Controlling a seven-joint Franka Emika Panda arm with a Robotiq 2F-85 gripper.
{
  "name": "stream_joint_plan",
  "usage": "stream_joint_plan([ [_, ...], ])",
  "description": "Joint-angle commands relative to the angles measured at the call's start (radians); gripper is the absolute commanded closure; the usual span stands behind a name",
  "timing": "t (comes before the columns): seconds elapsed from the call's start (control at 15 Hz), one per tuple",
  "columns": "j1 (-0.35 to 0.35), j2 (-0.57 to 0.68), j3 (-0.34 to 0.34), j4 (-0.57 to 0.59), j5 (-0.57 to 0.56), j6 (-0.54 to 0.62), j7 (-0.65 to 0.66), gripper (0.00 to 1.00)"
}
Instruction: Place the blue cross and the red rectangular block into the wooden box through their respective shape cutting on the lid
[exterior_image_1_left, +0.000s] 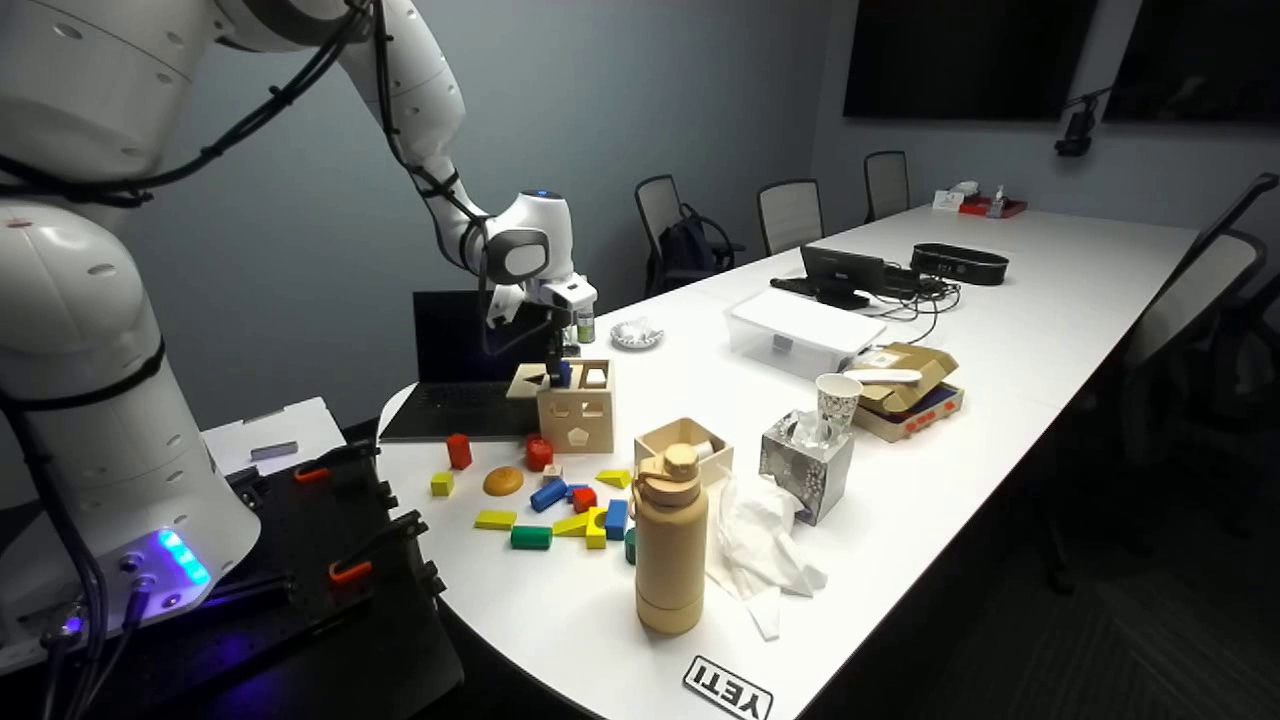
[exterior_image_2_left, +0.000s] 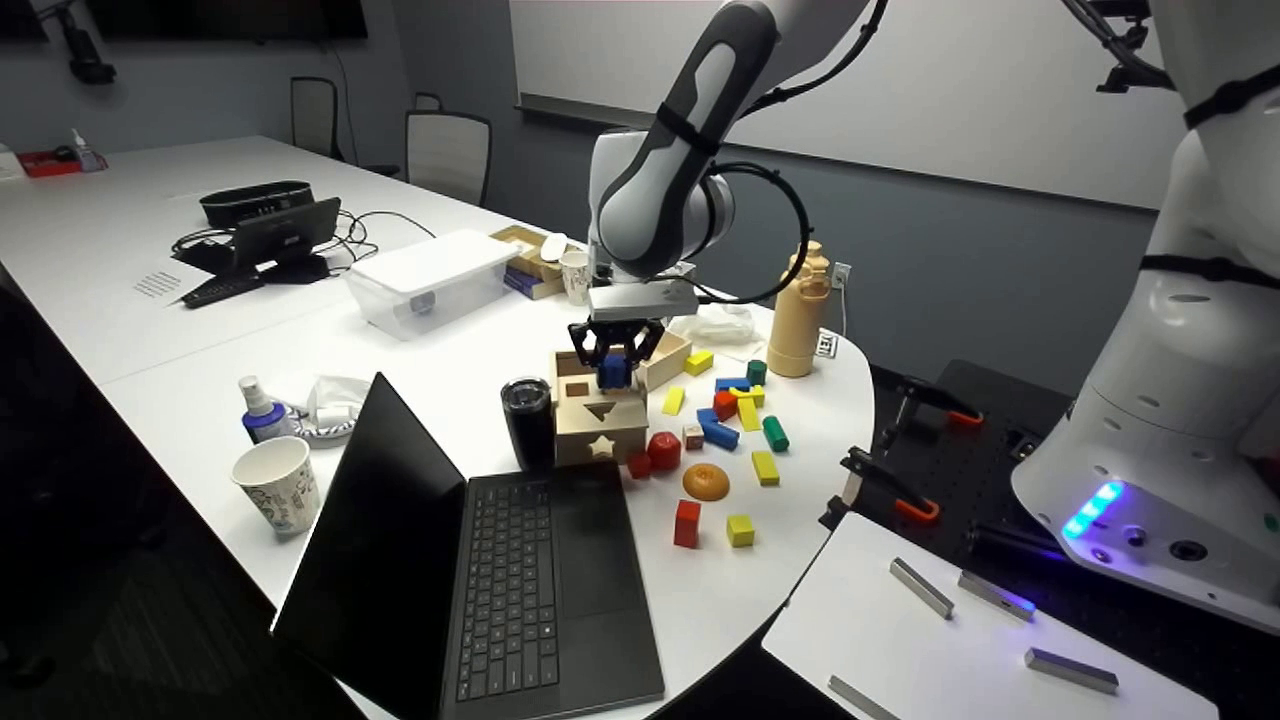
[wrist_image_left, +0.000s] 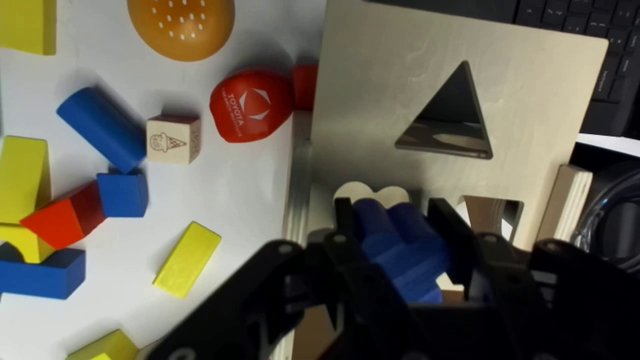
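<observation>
The hand (wrist_image_left: 393, 218) grasps the blue cross (wrist_image_left: 402, 245), which may jam on the lid (wrist_image_left: 365, 100) if misaligned with the hole (wrist_image_left: 356, 191) peeking out at its eleven o'clock in the wrist view.

From back here I count six yellow blocks (exterior_image_2_left: 765, 468), four blue blocks (wrist_image_left: 102, 130) with the cross (wrist_image_left: 402, 245) included, three red blocks (exterior_image_2_left: 687, 524) and two green cylinders (exterior_image_2_left: 775, 433). I also have one ice-cream-printed cube (wrist_image_left: 170, 142), one bun-shaped toy (wrist_image_left: 182, 25), one rounded red Toyota-printed toy (wrist_image_left: 252, 107), one wooden box (exterior_image_1_left: 602, 430) and one wooden tray (exterior_image_2_left: 665, 366). Beyond those: two paper cups (exterior_image_2_left: 280, 488), one laptop (exterior_image_2_left: 505, 580), one tan bottle (exterior_image_1_left: 670, 550), one black tumbler (exterior_image_2_left: 528, 422), four metal bars (exterior_image_2_left: 921, 588), two orange-tipped clamps (exterior_image_2_left: 893, 488).
</observation>
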Motion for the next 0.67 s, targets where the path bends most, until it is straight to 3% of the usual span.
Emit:
stream_joint_plan([
  [0.0,0.0,0.007,-0.001,0.032,0.012,-0.058,-0.012,0.84],
  [0.6,0.002,0.033,-0.012,0.062,0.006,-0.087,-0.005,0.84],
])
